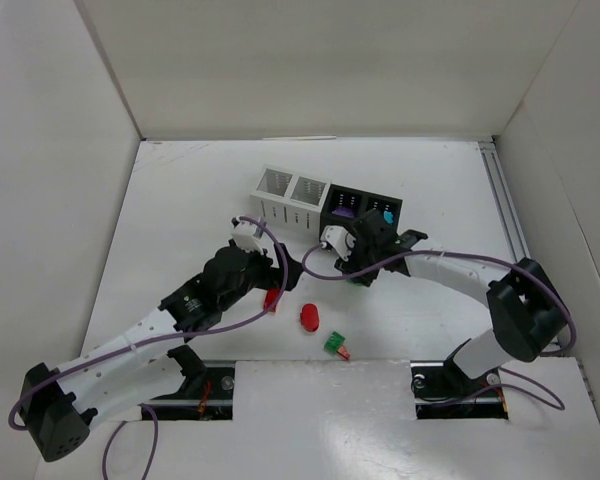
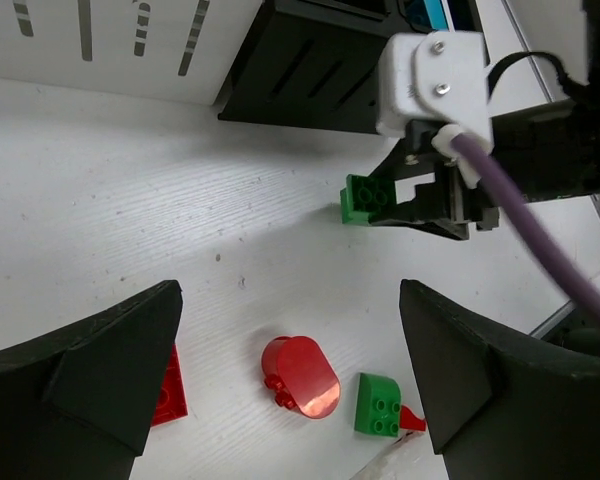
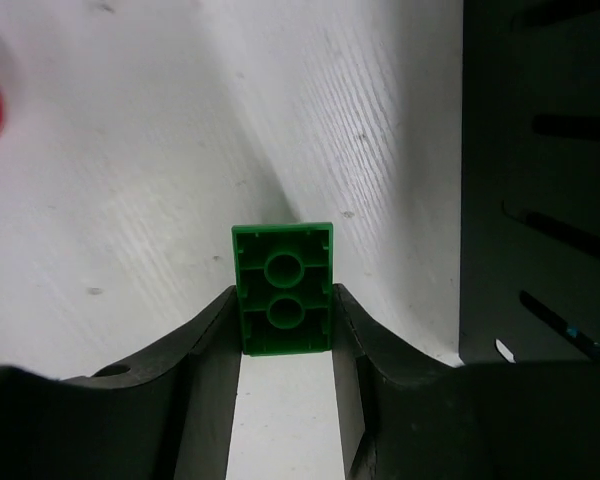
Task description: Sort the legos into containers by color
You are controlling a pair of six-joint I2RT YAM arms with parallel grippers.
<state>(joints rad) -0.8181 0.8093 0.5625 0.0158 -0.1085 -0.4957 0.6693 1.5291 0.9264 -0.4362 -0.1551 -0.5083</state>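
1. Left gripper (image 2: 288, 310): released, jaws spread wide, holding nothing. It hangs over the loose pieces on the table (image 2: 130, 200).
2. Loose pieces, left to right: a flat red brick (image 2: 170, 385) partly hidden by the left finger, a red oval (image 2: 302, 375) lying on its side, and a green piece (image 2: 378, 403) with one rounded corner and its studs showing. A small red bit touches the green piece on the right. All of them lie nearer than the cups.
3. Right gripper (image 3: 283, 340): clenched on a green brick (image 3: 282, 285). The fingers press the brick's two long sides, so its long axis runs along the fingers and about half of it projects past the tips. The hollow underside, with two round tubes, faces the wrist camera. In the left wrist view the brick appears low over the table, but contact cannot be confirmed.
4. Cups: the row stands just beyond the right gripper, and a slotted black wall is close on its right. The two white cups (image 1: 292, 190) are on the left and the two black cups (image 1: 365, 208) on the right. One black cup shows a purple piece (image 1: 345, 207), the other a teal piece (image 1: 388, 215).
5. Judgement: green belongs in a white cup, which lies far and left of the held brick. The right arm already holds the brick, so the move is a lift and a leftward carry.
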